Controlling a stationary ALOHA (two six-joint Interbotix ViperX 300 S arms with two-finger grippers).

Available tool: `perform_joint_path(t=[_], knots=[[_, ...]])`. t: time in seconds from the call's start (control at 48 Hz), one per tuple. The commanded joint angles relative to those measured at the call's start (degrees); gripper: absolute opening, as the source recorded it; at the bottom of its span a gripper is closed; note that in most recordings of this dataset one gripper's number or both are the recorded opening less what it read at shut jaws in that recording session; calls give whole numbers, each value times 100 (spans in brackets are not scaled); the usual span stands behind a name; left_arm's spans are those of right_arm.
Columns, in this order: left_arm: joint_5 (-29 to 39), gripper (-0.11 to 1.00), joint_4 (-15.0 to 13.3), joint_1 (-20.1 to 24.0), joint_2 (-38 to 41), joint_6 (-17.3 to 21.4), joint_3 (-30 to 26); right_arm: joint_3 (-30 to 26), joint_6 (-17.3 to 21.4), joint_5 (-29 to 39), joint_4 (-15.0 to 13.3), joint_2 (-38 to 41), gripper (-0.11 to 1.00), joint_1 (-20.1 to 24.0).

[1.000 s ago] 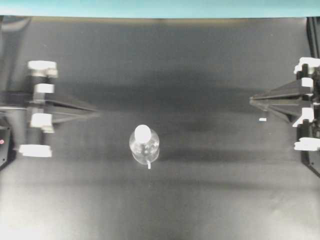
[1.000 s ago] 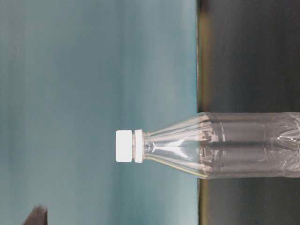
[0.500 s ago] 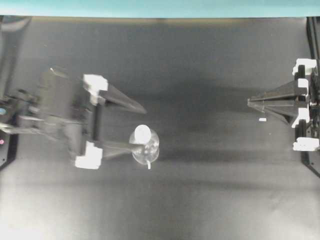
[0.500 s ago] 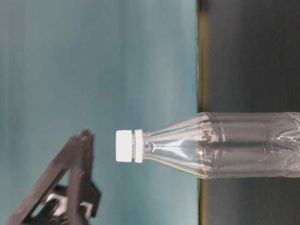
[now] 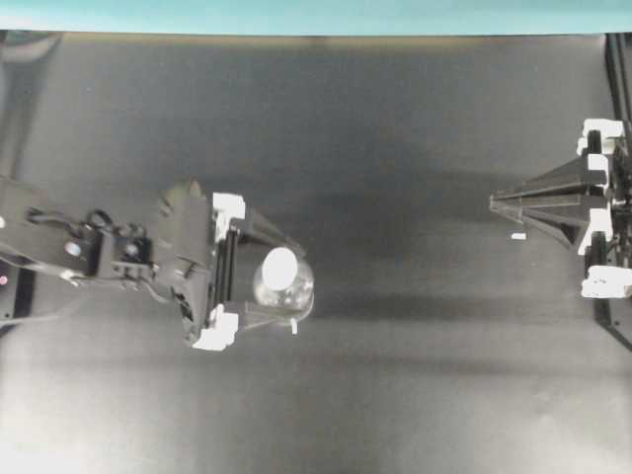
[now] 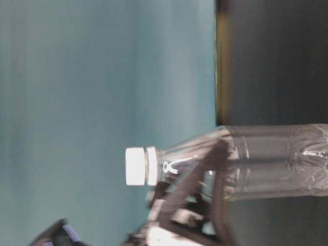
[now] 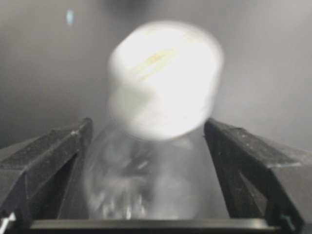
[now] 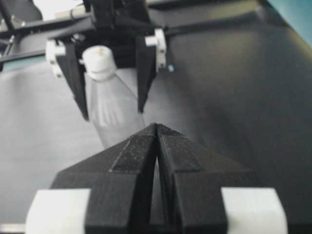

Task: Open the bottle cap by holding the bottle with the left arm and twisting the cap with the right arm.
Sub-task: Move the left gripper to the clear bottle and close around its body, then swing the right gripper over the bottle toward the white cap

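Observation:
The clear bottle (image 5: 286,293) stands upright on the black table (image 5: 395,395), its white cap (image 5: 280,265) on top and a small white tag (image 5: 293,326) at its side. My left gripper (image 5: 294,281) is open, with one black finger on each side of the bottle's body below the cap. In the left wrist view the cap (image 7: 163,78) looms blurred above the body (image 7: 146,190), between the fingers (image 7: 48,156). Whether a finger touches the bottle I cannot tell. My right gripper (image 5: 492,200) is shut and empty at the far right, pointing at the bottle (image 8: 109,107).
A tiny white scrap (image 5: 518,237) lies on the table just below the right gripper's tip. A teal wall (image 5: 316,15) runs along the table's far edge. Dark mat stretches between the bottle and the right gripper.
The left arm swept in from the left edge, its gripper opened wide, and its fingers now straddle the bottle. The bottle and the right arm have stayed put.

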Motion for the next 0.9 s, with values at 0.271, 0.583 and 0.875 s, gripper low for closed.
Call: perform_joint_path(t=[0.271,0.583,0.875], knots=[[-167,97,18,18,1099,-79,0,-202,281,211,18,62,-1,-70],[-158,97,26,-9,1283,-88,9,-396,563,1011,18,97,-1,-44],[-185,92,18,-18,1292,-79,-35,-1266,1187,2742,26,492,-1,211]])
